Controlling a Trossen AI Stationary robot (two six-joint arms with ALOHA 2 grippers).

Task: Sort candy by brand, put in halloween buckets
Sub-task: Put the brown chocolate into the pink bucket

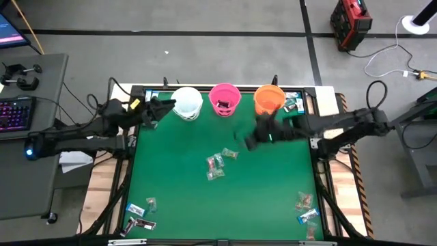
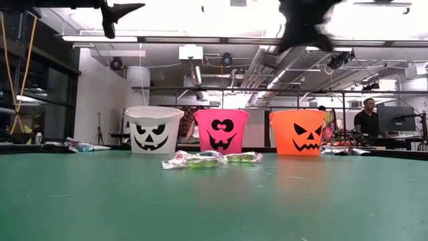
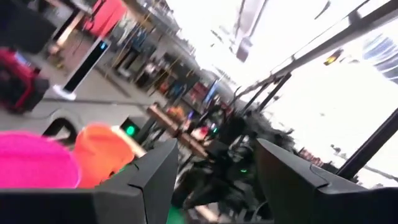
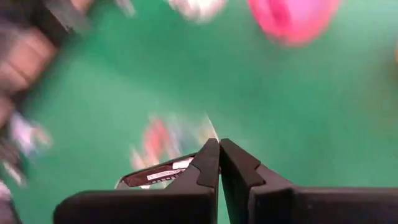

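Three pails stand in a row at the table's far edge: white (image 1: 187,104), pink (image 1: 224,99) and orange (image 1: 269,100), each with a black face in the low view. A small pile of clear and greenish candy (image 1: 217,164) lies on the green mat mid-table, also seen low (image 2: 207,159). My right gripper (image 1: 247,141) hangs above the mat, just near of the orange pail (image 2: 297,132), and is shut on a dark sweet. My left gripper (image 1: 167,108) is raised beside the white pail's left side, open and empty (image 3: 214,155). My right gripper (image 4: 219,144) pinches a dark wrapped candy with a pale label (image 4: 155,176) between its two shut fingers. The wrapper sticks out to one side of the fingers. The fingers point down at the mat, and the candy is lifted clear of the table.
More candy lies at the near left corner (image 1: 140,215), the near right corner (image 1: 305,208) and both far corners (image 1: 293,102). Something dark lies inside the pink pail. Bare green mat (image 1: 177,178) spreads between the piles. A person sits in the room beyond the table (image 2: 366,120).
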